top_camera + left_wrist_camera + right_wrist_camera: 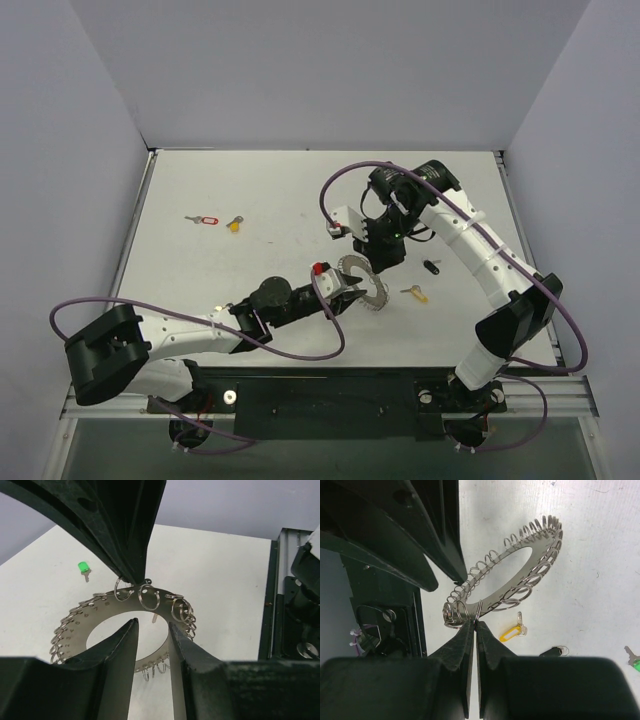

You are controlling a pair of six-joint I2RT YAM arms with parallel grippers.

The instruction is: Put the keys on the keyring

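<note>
Several keys (pixel 207 220) lie loose toward the table's (pixel 250 180) left and right edges. Right gripper (pixel 474 622) pinches the keyring's (pixel 75 630) rim; left gripper (pixel 150 625) gapes half-open, empty. Threading looks mostly undone.

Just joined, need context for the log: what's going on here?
The right pincer is shut on the rim of the keyring, holding it mid-scene. The left pincer stands open, close to the ring. Several keys lie loose on the table; I can't tell whether any is on the ring yet.
</note>
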